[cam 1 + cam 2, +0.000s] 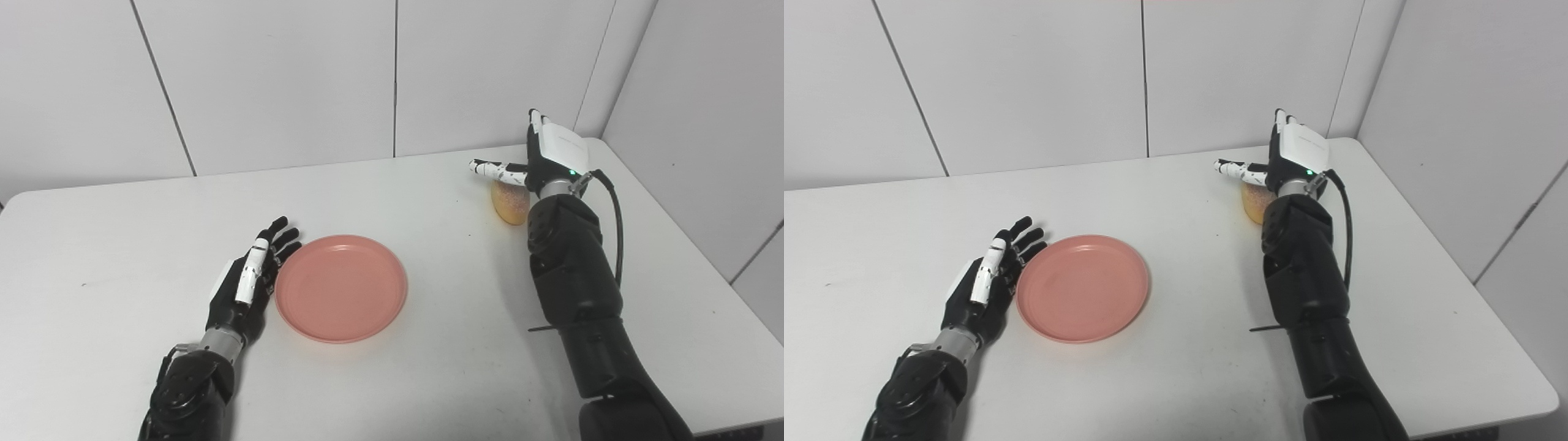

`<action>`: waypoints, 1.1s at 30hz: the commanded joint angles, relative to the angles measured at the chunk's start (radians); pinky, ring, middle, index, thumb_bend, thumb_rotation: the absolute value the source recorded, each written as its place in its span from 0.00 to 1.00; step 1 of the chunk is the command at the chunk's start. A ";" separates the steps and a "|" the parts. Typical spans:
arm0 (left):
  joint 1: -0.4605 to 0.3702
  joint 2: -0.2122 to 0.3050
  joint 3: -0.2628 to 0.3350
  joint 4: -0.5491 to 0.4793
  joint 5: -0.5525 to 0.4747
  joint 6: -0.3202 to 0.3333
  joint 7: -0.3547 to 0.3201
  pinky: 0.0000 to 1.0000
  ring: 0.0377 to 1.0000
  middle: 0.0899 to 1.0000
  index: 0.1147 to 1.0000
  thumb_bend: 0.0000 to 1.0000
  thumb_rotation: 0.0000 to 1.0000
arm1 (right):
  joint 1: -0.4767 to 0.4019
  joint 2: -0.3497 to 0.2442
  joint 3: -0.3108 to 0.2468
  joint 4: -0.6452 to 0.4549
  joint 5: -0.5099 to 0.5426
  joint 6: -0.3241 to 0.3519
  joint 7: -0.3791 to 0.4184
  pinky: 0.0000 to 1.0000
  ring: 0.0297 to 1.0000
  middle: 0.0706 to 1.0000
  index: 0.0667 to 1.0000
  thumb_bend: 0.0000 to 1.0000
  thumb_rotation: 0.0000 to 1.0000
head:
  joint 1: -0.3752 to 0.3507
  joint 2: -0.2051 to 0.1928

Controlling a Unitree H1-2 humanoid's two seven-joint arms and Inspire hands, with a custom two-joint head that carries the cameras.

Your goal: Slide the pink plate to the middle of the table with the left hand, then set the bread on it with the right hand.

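Two hands are sharing the table (429,380), and only one looks busy. The left hand (245,288) is resting on its edge beside the pink plate (341,288), fingers straight and slightly fanned, their side edge touching or just beside the plate's left rim, holding nothing. The plate is sitting roughly mid-table, a little left of centre, so the sliding part seems about finished.

The right hand (545,156) is reaching toward the far right corner, hovering over the bread (509,203), a small golden roll lying on the table well apart from the plate. The thumb is sticking out sideways above the roll and the fingers are pointing up and away, stretched rather than curled, so nothing is being gripped (whether the palm is touching the crust cannot be told, since the wrist is hiding that side).

Judging from this, the step in hand is taking hold of the bread. To do it well, the hand probably needs lowering until thumb and fingers are straddling the roll across its narrow width, then closing gently, since soft bread squashes easily. Lifting straight up before swinging over should keep the roll from dragging. The left hand ought to be clearing the rim so the plate stays put.
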 commanded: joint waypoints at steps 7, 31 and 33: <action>0.012 -0.002 -0.011 -0.006 0.011 0.045 -0.011 0.88 0.89 0.89 0.88 0.35 1.00 | -0.084 -0.013 -0.018 0.064 -0.014 -0.005 -0.031 0.94 0.97 0.98 0.99 0.92 0.72 | -0.001 0.005; 0.013 0.003 -0.011 -0.009 0.005 0.044 -0.019 0.89 0.89 0.90 0.88 0.35 1.00 | -0.131 -0.028 0.021 0.267 0.060 -0.005 -0.153 0.75 0.83 0.86 0.84 0.91 0.54 | -0.002 0.018; 0.012 0.003 -0.009 -0.008 0.004 0.046 -0.018 0.89 0.89 0.90 0.88 0.35 1.00 | -0.130 -0.033 0.033 0.266 0.085 -0.005 -0.161 0.70 0.81 0.85 0.83 0.91 0.49 | 0.000 0.024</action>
